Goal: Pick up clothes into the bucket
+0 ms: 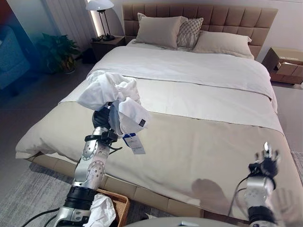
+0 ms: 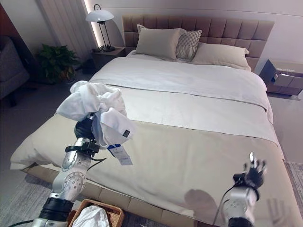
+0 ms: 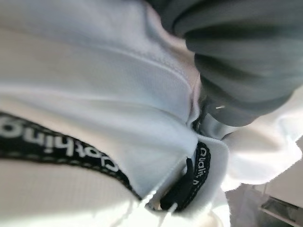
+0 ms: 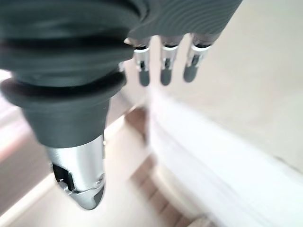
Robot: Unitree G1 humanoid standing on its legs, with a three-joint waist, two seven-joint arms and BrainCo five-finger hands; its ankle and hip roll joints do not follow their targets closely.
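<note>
A bunched white garment [image 1: 111, 94] with a dark neck label and a hanging paper tag [image 1: 135, 143] is up in the air over the bed's near left part. It sits on and around my left hand [image 1: 101, 119], whose dark cover shows beneath the cloth; the left wrist view has the cloth [image 3: 94, 94] pressed close. Below that arm, on the floor by the bed's edge, stands a wicker basket [image 2: 113, 210] with another white cloth [image 2: 90, 217] in it. My right hand [image 2: 253, 172] is raised at the lower right over the bed's near corner, its fingers [image 4: 163, 66] straight and holding nothing.
The wide bed [image 1: 203, 142] has a beige cover and white sheet, with pillows [image 1: 158, 30] at the headboard. A lamp [image 1: 100, 7] on a nightstand and a plant [image 1: 59, 49] stand far left. A nightstand with an open drawer [image 1: 286, 66] is at the far right.
</note>
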